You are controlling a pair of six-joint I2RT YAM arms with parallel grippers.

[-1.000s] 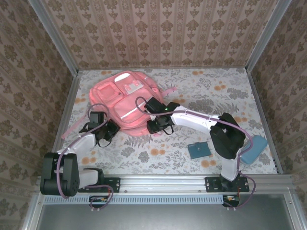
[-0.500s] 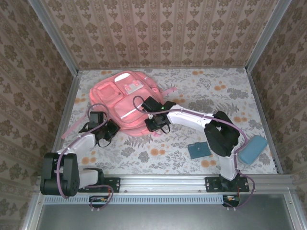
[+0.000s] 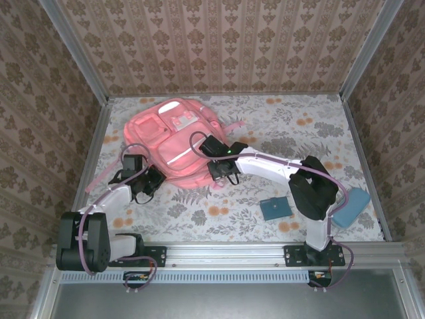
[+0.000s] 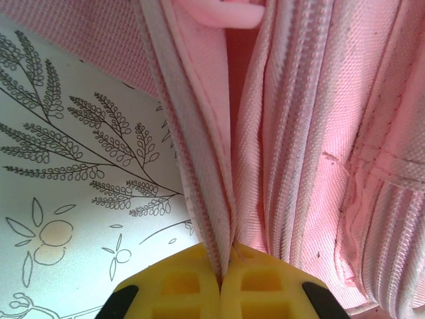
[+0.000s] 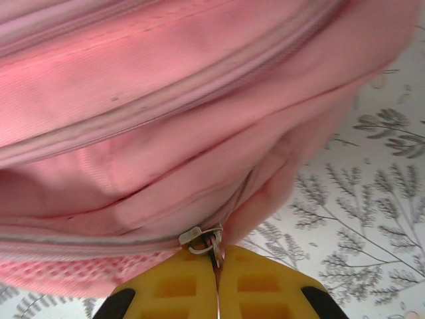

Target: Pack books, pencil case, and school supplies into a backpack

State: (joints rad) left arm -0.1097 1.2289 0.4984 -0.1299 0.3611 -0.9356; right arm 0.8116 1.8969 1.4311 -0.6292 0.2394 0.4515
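Observation:
The salmon-pink backpack (image 3: 174, 141) lies flat at the back left of the table. My left gripper (image 3: 154, 179) is at its near left edge, shut on a fold of the backpack's zipper seam (image 4: 211, 219) between the yellow pads. My right gripper (image 3: 220, 174) is at the near right corner, shut on the metal zipper pull (image 5: 211, 244) of the backpack (image 5: 166, 126). A small teal wallet (image 3: 274, 209) lies flat on the table near my right arm's base. The light blue pencil case (image 3: 350, 207) rests at the right edge, partly behind my right arm.
Patterned walls with metal rails (image 3: 358, 159) box in the table on three sides. A pink strap (image 3: 101, 177) trails off the backpack's left side near the left rail. The floral tablecloth (image 3: 312, 126) is bare at the back right.
My right gripper has shut on the zipper pull and shifted slightly along the backpack's near edge. The left gripper stays clamped on the seam.

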